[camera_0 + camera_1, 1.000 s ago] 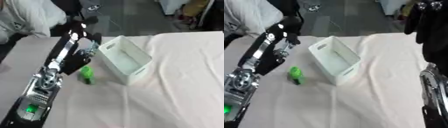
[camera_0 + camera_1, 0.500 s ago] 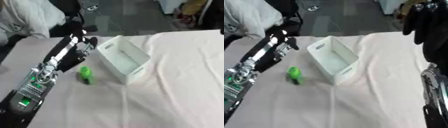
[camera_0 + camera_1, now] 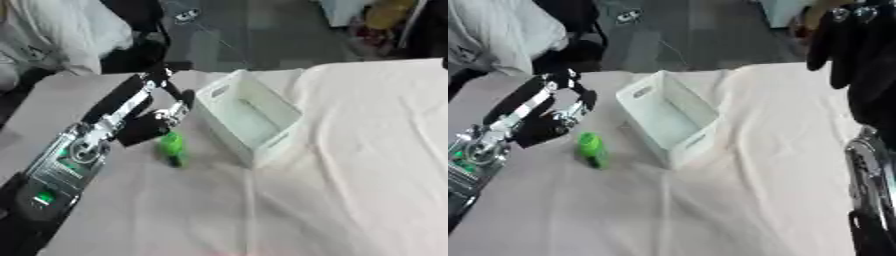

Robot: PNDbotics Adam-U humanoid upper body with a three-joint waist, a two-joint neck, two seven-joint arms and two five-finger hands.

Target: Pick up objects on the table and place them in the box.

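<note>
Change: since the earlier frame the left hand [image 3: 557, 117] has drawn back toward the robot and now sits lower, closer to the green object [image 3: 591, 148]; object and box lie as before.
Left hand: fingers curled, gripping nothing; the green object lies on the surface just beside and slightly nearer the robot than the fingertips, with a narrow gap showing.
Right hand: right hand [image 3: 859, 37] appears only in the right eye view, raised in the upper right corner, dark fingers curled over and closed, empty.
Only in left eye view: more of the left forearm, with a small green light low on it.
Box: white box [image 3: 249, 117], open-topped, to the right of the left hand, beyond the green object; nothing visible inside.
Room: broad open cloth between box and right hand; far surface edge lies just beyond the left hand.
Materials: surface [image 3: 350, 190] covered in pale, lightly creased cloth; box is smooth and rectangular with a slot handle in its end wall; green object is small, elongated, bottle-like.
</note>
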